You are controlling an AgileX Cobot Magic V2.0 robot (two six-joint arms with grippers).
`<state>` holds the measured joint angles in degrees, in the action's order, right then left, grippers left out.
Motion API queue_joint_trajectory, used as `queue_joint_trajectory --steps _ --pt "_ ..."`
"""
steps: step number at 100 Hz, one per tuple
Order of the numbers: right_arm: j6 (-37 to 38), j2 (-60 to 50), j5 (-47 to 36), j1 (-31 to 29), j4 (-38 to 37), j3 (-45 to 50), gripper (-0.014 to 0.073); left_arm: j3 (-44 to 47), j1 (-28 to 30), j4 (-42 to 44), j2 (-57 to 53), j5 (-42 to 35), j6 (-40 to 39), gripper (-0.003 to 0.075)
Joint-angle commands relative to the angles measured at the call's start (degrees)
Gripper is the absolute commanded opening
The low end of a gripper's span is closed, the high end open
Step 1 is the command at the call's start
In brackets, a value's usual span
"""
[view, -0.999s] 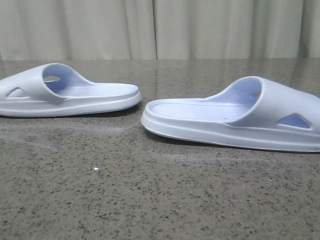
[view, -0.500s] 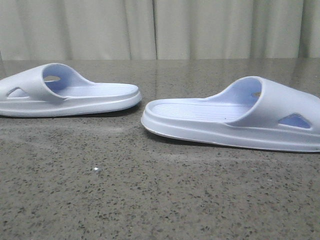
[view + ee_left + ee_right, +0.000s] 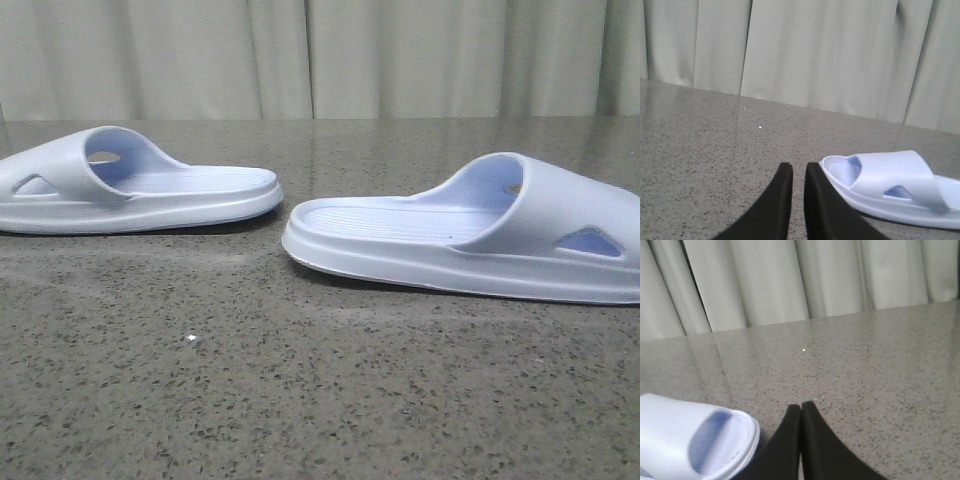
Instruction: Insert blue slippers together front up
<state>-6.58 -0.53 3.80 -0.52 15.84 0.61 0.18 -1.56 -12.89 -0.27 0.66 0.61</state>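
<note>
Lying apart on one table [image 3: 300, 400], two blue slippers [image 3: 140, 185] [image 3: 470, 235], heels facing.

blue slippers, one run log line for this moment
pale lavender-blue foam slide sandals: left slipper | right slipper | apart, soles down | left gripper nearly shut, empty | right gripper shut, empty

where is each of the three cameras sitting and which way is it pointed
Front view: low over the speckled table, facing forward at both slippers, the left slipper and the right slipper, heels toward each other, curtain behind; no robot part shows.
Left wrist view: on the left arm, looking past the left gripper, its fingers nearly together, at one slipper.
Right wrist view: on the right arm, looking past the shut right gripper at one slipper.
All three share the table and curtain.
</note>
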Motion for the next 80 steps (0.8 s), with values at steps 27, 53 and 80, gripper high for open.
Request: queue_joint_trajectory --steps 27,53,80 --pt "-0.2 -0.8 0.2 -0.3 27.6 -2.0 -0.0079 -1.7 0.1 -30.5 -1.5 -2.0 -0.3 0.0015" --pt "-0.3 12.0 13.1 -0.3 20.6 -13.6 -0.0078 -17.2 0.1 -13.3 11.0 9.0 -0.3 0.0015" --pt "-2.6 33.5 23.6 -0.3 17.5 -25.0 -0.0064 -29.4 0.1 -6.1 30.0 21.3 4.8 0.0020"
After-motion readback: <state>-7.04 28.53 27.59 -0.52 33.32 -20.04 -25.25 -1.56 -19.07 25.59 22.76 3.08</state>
